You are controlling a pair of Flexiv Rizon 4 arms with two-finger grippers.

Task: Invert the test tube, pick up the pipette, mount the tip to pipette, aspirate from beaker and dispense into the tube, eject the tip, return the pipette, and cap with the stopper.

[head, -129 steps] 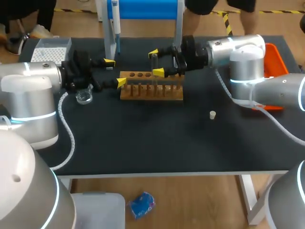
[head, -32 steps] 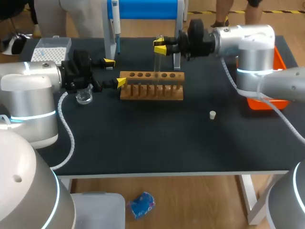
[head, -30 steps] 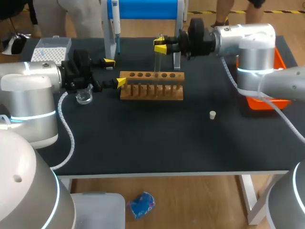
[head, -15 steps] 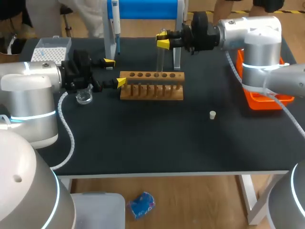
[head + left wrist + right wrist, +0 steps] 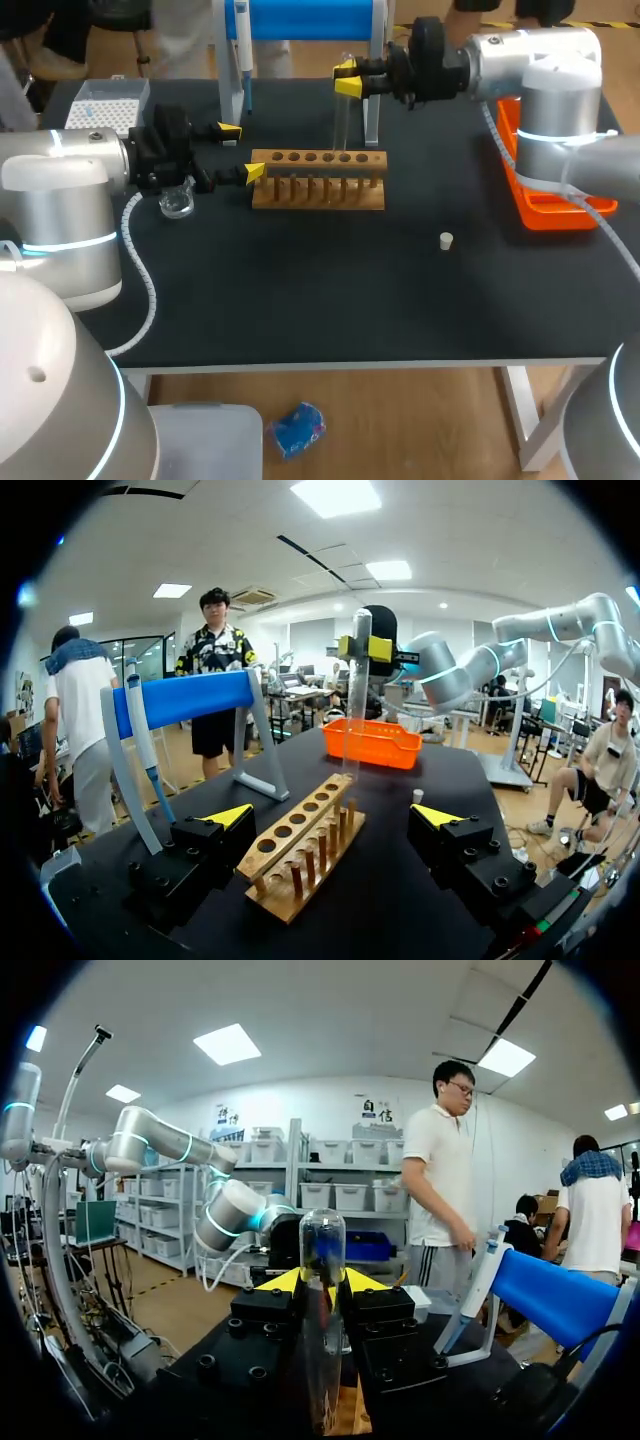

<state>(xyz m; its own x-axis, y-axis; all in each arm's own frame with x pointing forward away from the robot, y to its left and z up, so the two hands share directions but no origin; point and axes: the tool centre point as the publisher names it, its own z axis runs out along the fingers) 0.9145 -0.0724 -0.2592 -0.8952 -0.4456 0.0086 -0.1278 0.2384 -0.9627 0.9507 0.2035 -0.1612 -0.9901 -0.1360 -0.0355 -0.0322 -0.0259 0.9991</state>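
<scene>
Hanging upright over wooden rack (image 5: 318, 180): test tube (image 5: 342, 112), rounded end up (mouth down), clamped from both sides by right gripper (image 5: 346, 78). Left gripper (image 5: 243, 150) spread wide at rack's left end, gripping nothing. Beaker (image 5: 177, 203) beside left arm; stopper (image 5: 447, 239) on table, well apart from rack; pipette (image 5: 241, 40) on blue stand behind.
</scene>
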